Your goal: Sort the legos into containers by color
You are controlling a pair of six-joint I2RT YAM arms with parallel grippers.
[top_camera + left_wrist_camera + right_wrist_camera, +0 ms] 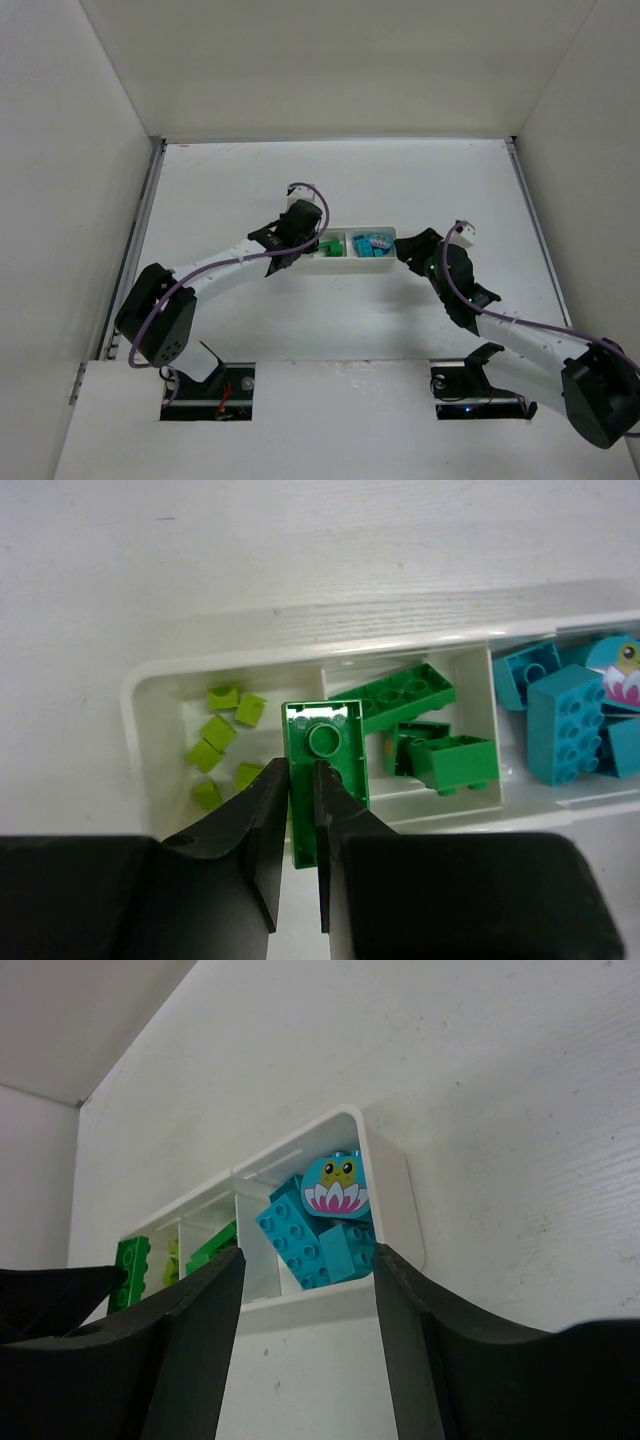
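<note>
Three square compartments divide the long white plastic tray [140, 710] on the white surface [250, 190]: tiny yellow-green cubes [220, 730] on the left, dark green bricks [400, 695] in the middle, cyan bricks [565, 730] on the right. The left tool [300, 775] pinches a flat dark green brick [325, 750] above the wall between the left and middle compartments. The right tool [308, 1253] stands part-spread at the tray's cyan end; whether it grips the tray I cannot tell.
</note>
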